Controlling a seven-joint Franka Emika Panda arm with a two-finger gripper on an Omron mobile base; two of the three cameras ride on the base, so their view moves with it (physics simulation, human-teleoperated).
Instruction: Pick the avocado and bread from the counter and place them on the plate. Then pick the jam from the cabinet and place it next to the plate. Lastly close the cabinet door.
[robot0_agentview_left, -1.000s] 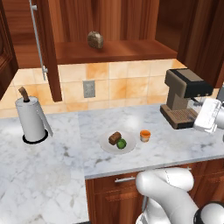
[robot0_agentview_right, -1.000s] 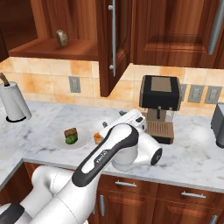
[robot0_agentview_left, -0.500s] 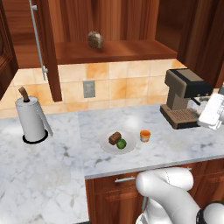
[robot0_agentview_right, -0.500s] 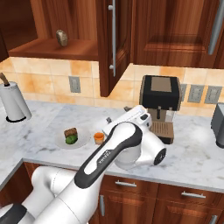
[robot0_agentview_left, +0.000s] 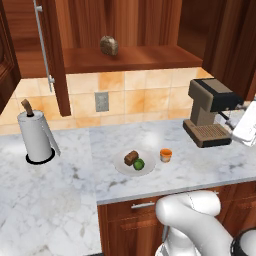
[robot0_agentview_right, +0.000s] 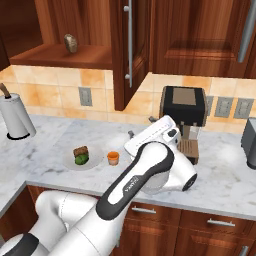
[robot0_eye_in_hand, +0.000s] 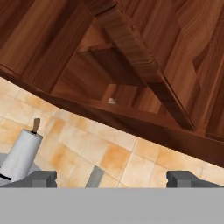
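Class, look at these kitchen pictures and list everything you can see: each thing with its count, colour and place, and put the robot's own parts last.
plate: one, white, on the counter.
bread: one, dark brown, on the plate.
avocado: one, dark green, on the plate beside the bread.
jam: one, orange, on the counter just right of the plate.
counter: one, white-grey marble.
cabinet door: two, reddish-brown, standing open.
speckled lump: one, grey-brown, on the cabinet shelf.
paper towel roll: one, white, far left on the counter.
coffee machine: one, black and brown, right on the counter.
wall outlet: three, grey, on the tiled wall.
claw: one, dark tips, open, facing the cabinet.
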